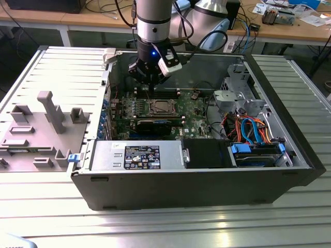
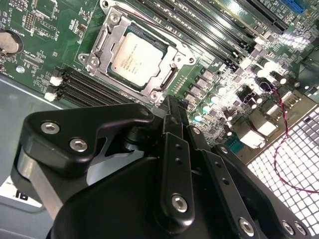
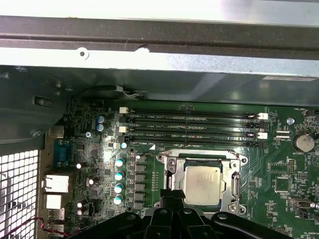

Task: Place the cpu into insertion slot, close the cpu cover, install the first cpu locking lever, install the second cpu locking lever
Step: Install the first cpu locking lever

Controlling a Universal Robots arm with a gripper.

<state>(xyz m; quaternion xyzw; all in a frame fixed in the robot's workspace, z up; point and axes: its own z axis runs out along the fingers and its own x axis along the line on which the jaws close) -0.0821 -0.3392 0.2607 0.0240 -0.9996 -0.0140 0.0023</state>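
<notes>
The cpu (image 2: 135,55), a square silvery chip, lies flat in the insertion slot (image 2: 113,75) on the green motherboard. The cpu cover (image 2: 172,79), a silver frame with a square opening, lies folded down around the chip. In the first wrist view the cpu (image 3: 202,184) and the cover (image 3: 234,186) sit just past the black fingertips. My gripper (image 2: 172,102) is shut, its tips together just above the socket's corner, and I see nothing held between them. In the exterior view the gripper (image 1: 150,87) hangs inside the open case, slightly behind the cpu (image 1: 159,107).
Long black memory slots (image 3: 194,127) run beside the socket, close to the case wall (image 3: 159,59). A black graphics card (image 1: 152,124), a power supply (image 1: 137,155) and a drive cage with coloured cables (image 1: 253,134) fill the case. A grey fixture plate (image 1: 41,124) lies at the exterior view's left.
</notes>
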